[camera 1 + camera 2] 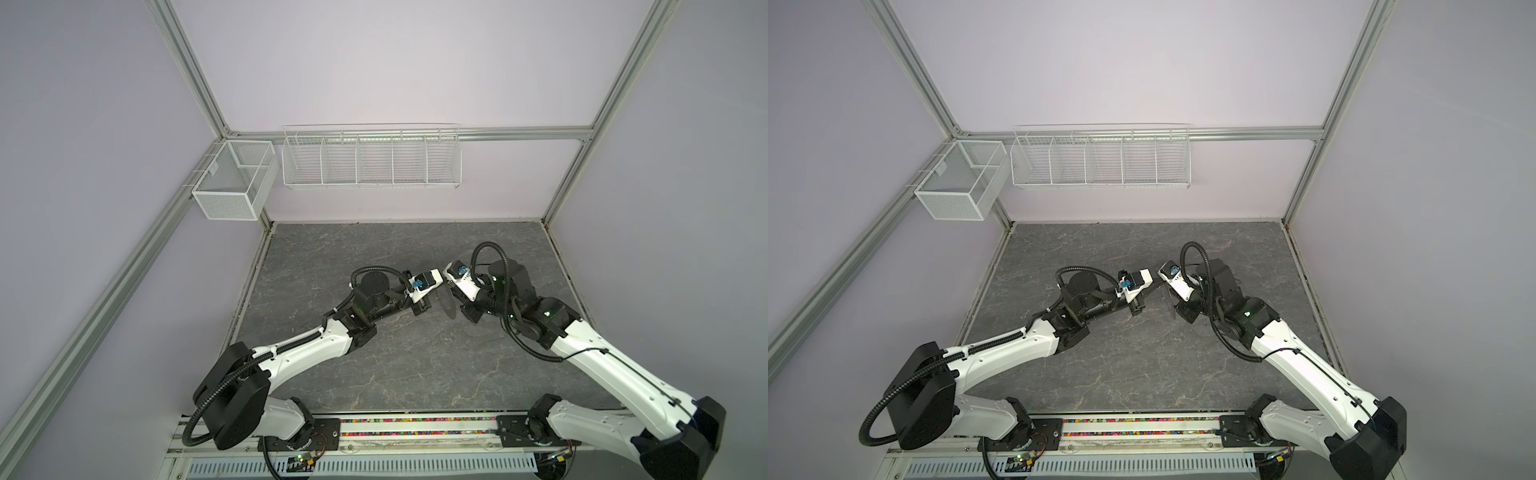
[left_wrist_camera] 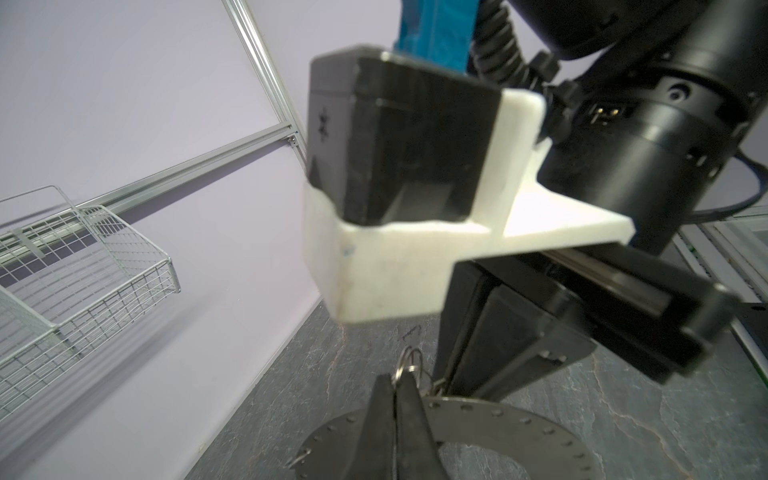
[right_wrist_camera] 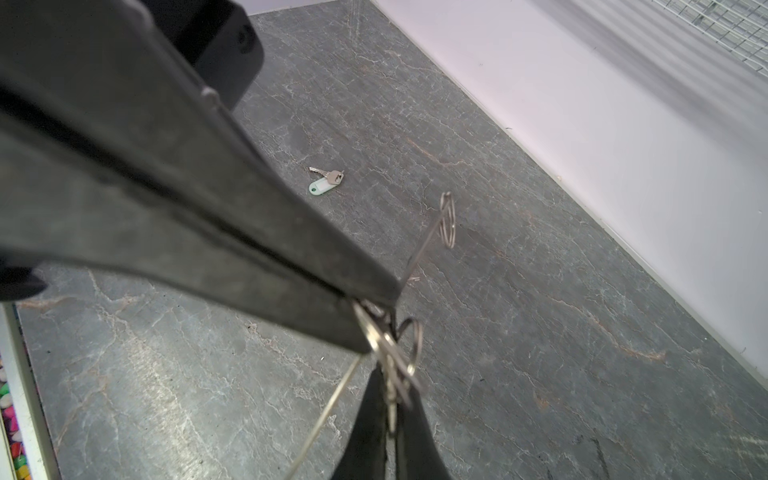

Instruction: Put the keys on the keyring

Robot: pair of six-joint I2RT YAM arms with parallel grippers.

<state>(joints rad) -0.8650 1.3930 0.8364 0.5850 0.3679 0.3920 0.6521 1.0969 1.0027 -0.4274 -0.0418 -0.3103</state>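
Left gripper: fingers pressed together, pinching a small wire split ring that pokes out past the tips. Cannot tell whether a key hangs from that ring; the fingers hide whatever is below.

Keyring: off the table, held between the two arms. Seen edge-on in the right wrist view. Other small wire rings sit at its rim.

Right gripper: clamped on a small wire ring at the keyring's rim, just beside the left gripper's tips. In a top view the keyring shows as a dark disc between the two arms, mid-table.

White-tagged key: flat on the table, well apart from both grippers, untouched. Black-tagged key: not found in any view.

Judgement: the step in hand is working the split ring onto a rim hole. At least the white-tagged key remains to be mounted.

Next move calls for:
- right gripper holding the keyring steady, no tilt
- left gripper steering the ring's open end into one small hole, then turning it through
- fine alignment, since the wire is thin and the holes are small; a slip would likely drop the ring.
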